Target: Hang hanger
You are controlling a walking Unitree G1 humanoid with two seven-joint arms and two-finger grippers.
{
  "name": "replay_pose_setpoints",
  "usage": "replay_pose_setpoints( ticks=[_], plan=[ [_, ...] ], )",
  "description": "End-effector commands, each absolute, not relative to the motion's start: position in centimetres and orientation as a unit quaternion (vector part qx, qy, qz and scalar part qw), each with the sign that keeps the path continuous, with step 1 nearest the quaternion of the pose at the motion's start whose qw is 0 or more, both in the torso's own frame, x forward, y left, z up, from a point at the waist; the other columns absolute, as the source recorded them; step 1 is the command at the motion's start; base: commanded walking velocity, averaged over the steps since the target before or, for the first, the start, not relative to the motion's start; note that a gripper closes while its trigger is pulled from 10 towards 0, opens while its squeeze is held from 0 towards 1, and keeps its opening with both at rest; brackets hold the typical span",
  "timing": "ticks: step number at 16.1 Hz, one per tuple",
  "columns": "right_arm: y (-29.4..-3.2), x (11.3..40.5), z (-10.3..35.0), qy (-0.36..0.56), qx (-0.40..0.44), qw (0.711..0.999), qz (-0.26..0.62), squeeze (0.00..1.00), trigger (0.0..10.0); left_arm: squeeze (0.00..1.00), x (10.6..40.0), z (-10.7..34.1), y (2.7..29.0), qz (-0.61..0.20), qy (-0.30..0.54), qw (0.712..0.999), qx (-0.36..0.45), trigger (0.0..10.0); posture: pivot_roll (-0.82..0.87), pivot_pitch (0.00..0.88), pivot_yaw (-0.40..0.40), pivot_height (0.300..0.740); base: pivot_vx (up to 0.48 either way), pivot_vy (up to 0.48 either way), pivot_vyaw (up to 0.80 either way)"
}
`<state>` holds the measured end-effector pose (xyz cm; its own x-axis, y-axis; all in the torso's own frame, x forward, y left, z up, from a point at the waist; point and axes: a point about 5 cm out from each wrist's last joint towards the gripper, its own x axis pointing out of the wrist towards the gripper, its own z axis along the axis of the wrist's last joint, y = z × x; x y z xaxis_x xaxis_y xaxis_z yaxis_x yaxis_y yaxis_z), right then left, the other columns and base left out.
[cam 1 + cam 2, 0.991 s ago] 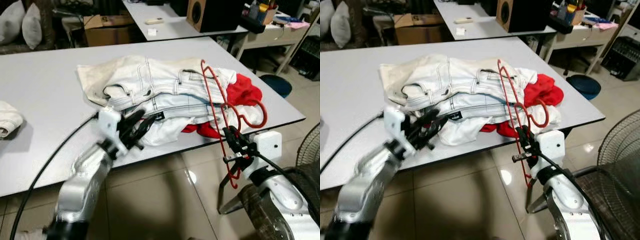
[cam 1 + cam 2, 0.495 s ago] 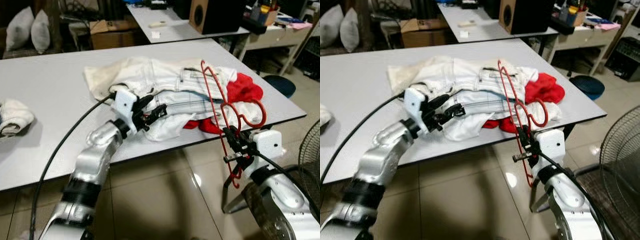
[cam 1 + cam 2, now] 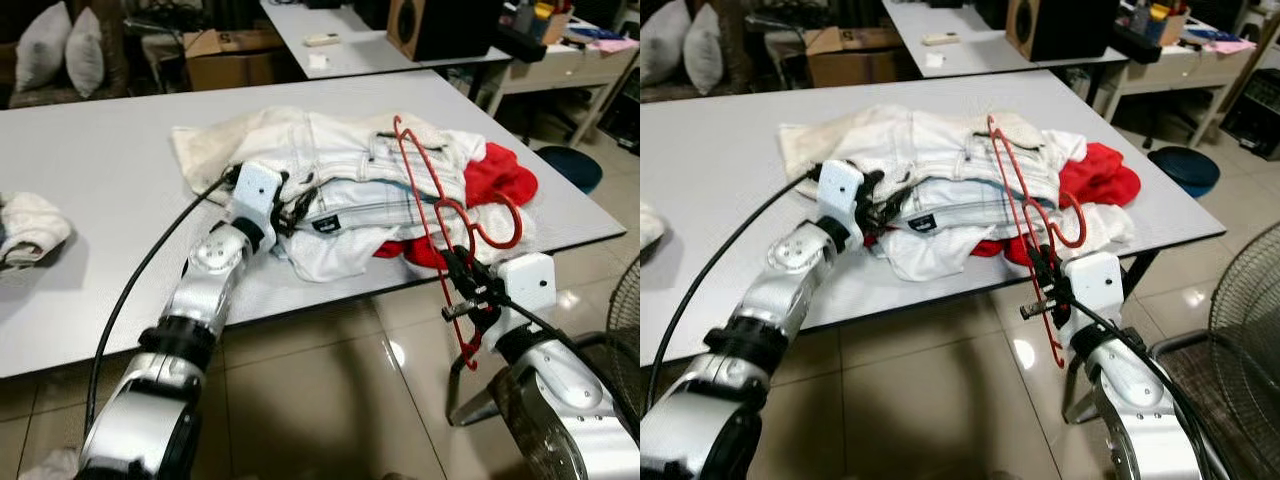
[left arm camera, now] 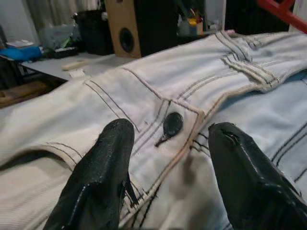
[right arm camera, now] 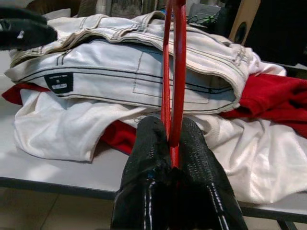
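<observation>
Far left on the table (image 3: 90,220) sits a small bundle of white cloth (image 3: 28,228), well apart from the action. Moving in, the left gripper (image 3: 290,205) reaches across the table edge to the near side of the clothes pile, and its wrist view tells the story: both black fingers (image 4: 103,177) spread wide, resting on pale jeans (image 4: 192,96) with a dark button between them, gripping nothing. The jeans (image 3: 340,170) top the pile, with a white shirt (image 3: 325,250) spilling out beneath toward the table edge and red cloth (image 3: 500,175) poking out on the right. Now the key piece: the red hanger (image 3: 440,210) stands nearly upright at the right end of the pile, its long axis running from the top corner above the jeans down past the table edge toward the floor, its hook curling off to the right over white cloth. The right gripper (image 3: 462,295) is clamped tight on the hanger's lower part, just off the table's front edge; in its wrist view the fingers (image 5: 144,182) pinch the red wire (image 5: 173,72) with no gap. So the hanger is in the right arm's keeping, while the left gripper sits on the garment, left of the hanger and closer to the jeans. My read: whichever way the hanging goes, the right arm carries it, and the hanger's top corner looks close to the jeans' waistband, so it could snag as it lifts away.
</observation>
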<state>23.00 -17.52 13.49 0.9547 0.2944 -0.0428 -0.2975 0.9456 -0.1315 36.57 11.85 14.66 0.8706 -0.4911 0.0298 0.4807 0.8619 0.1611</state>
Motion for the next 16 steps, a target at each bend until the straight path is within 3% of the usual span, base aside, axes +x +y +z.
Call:
replay_pose_setpoints(
  ticks=[1, 6, 16],
  plan=[
    [-17.5, 23.3, 13.6, 0.011, -0.074, 0.985, 0.154, 0.0, 10.0, 0.0, 36.8, 14.5, 11.3, -0.265, -0.037, 0.96, 0.084, 10.0, -0.07, 0.0, 0.01, 0.74, 0.0, 0.0, 0.0],
    [-17.6, 23.2, 13.6, 0.011, -0.077, 0.985, 0.152, 0.0, 10.0, 0.0, 37.0, 14.3, 9.6, -0.305, -0.033, 0.949, 0.067, 10.0, -0.09, 0.0, 0.024, 0.74, 0.0, 0.0, 0.0],
    [-17.8, 22.6, 14.0, 0.009, -0.088, 0.986, 0.14, 0.0, 10.0, 0.0, 38.7, 14.8, 8.9, -0.219, -0.014, 0.959, 0.179, 10.0, -0.15, 0.0, 0.052, 0.74, 0.0, 0.0, 0.0]
  ],
)
